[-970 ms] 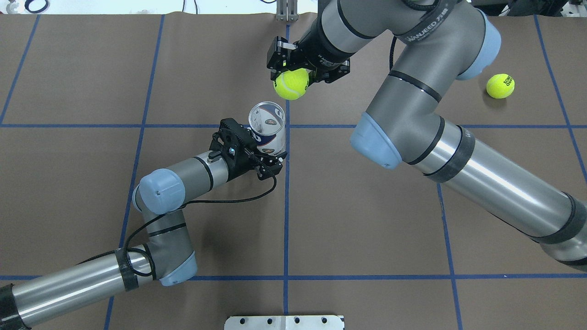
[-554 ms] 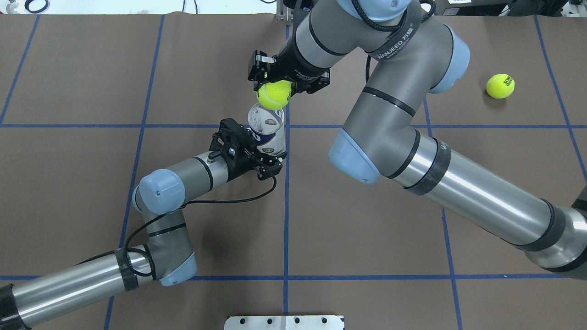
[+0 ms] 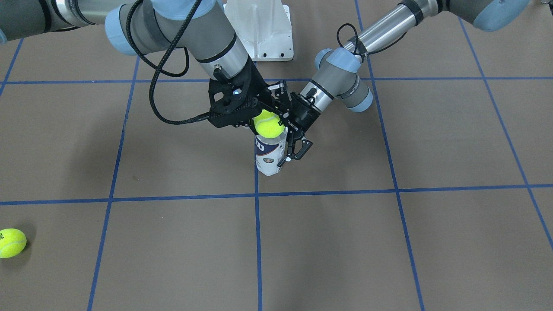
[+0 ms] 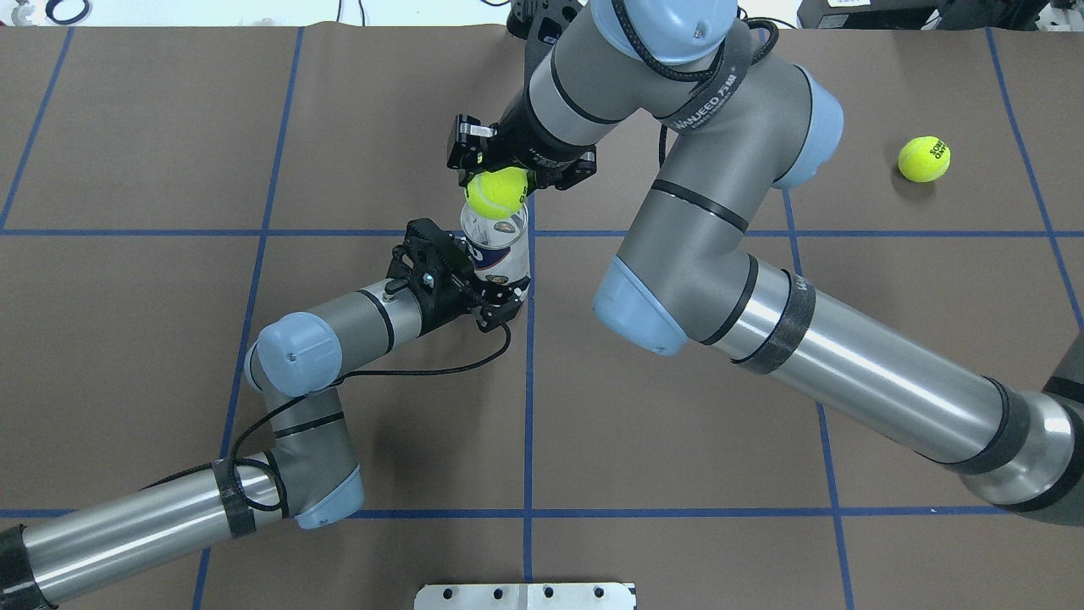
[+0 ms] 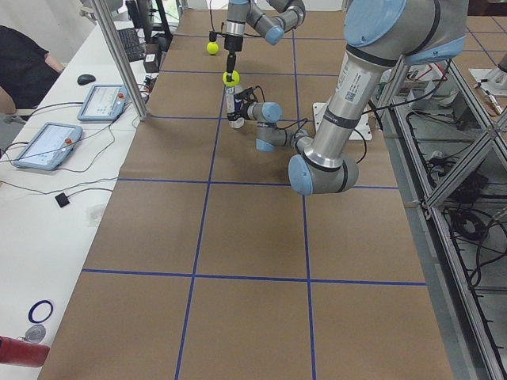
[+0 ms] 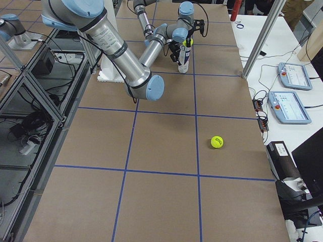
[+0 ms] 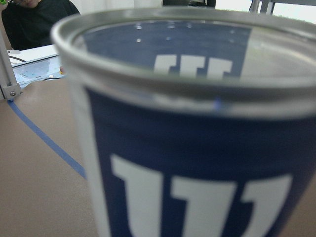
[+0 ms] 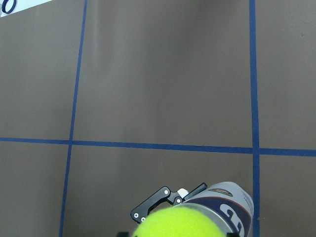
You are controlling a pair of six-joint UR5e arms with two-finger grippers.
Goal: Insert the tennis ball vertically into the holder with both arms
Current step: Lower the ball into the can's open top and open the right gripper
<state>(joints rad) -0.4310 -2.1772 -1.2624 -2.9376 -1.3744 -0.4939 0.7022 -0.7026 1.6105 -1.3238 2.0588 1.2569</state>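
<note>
Near the tabletop's middle, the right hand (image 4: 498, 174), gripping the tennis ball (image 4: 497, 191), has swung in from the far side and now hangs over the holder's (image 4: 497, 254) open mouth; the left hand (image 4: 474, 292) is closing around the upright holder. Judged ready to lower. A spare ball (image 4: 924, 159) lies well apart toward the right edge.

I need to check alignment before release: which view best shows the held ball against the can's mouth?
Exterior front-facing: the held tennis ball sits right at the top of the holder, both partly covered by the grippers. Overhead shows the ball overlapping the rim. The right wrist view crops the ball; the left wrist view shows only the can; side views are distant.
</note>
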